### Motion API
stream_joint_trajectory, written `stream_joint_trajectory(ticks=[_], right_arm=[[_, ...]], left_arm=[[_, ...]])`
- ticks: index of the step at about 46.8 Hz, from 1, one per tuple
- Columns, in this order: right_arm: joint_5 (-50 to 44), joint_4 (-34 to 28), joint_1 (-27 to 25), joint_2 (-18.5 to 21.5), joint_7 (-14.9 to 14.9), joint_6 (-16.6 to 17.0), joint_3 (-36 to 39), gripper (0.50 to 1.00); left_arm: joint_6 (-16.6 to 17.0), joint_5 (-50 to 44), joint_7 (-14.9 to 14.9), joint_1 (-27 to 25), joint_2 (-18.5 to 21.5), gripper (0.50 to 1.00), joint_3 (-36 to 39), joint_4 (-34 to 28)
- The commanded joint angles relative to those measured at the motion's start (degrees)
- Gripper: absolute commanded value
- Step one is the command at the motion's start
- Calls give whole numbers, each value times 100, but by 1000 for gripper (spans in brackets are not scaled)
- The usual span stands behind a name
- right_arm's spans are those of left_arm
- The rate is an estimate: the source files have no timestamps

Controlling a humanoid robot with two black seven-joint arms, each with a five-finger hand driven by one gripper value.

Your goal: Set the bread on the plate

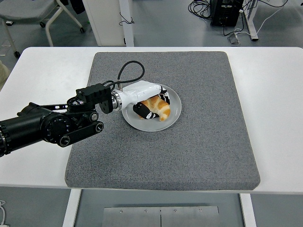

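Note:
A golden croissant-like bread (159, 108) lies on the round grey plate (174, 97) in the middle of the mat. My left hand (150, 105), in a white shell with black fingers, is low over the plate with its fingers curled around the bread. The thumb side sits under the bread's near edge and the other fingers show behind it. The black left arm comes in from the left edge. The right arm is out of the picture.
A dark grey felt mat (199, 142) covers the centre of the white table (274, 94). A black cable (127, 71) loops up from the wrist. Chair legs and cables lie on the floor beyond the table's far edge.

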Motion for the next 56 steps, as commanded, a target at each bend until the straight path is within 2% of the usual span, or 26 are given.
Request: stream_joint_trajectory(ticks=[1, 2, 3, 4, 7, 11, 19, 23, 32, 38, 56], right_arm=[[0, 0, -1, 0, 9, -1, 0, 1000], [0, 0, -1, 0, 0, -1, 0, 1000], [0, 0, 7, 0, 0, -1, 0, 1000], [0, 0, -1, 0, 0, -1, 0, 1000], [0, 0, -1, 0, 0, -1, 0, 1000], [0, 0, 7, 0, 8, 7, 0, 1000], [0, 0, -1, 0, 8, -1, 0, 1000], [0, 0, 7, 0, 0, 7, 0, 1000], [0, 0, 7, 0, 0, 7, 0, 1000], [0, 0, -1, 0, 0, -1, 0, 1000], [0, 0, -1, 0, 0, -1, 0, 1000]], left_arm=[[-10, -68, 46, 1, 7, 582, -8, 4], [-10, -68, 55, 10, 7, 715, -8, 4], [-10, -68, 46, 10, 7, 795, -8, 4], [-10, -68, 46, 19, 16, 834, -8, 4], [-19, -68, 55, 19, 25, 901, -8, -4], [-36, -77, 63, 10, 51, 937, -17, -13], [-45, -86, 55, -16, 104, 971, -26, -101], [-45, -147, 63, -42, 130, 972, -43, -110], [-177, -543, 81, -288, 534, 974, -70, -786], [-194, -754, 81, -578, 701, 974, -96, -901], [-221, -2388, 28, -1097, 1026, 975, -245, -892]])
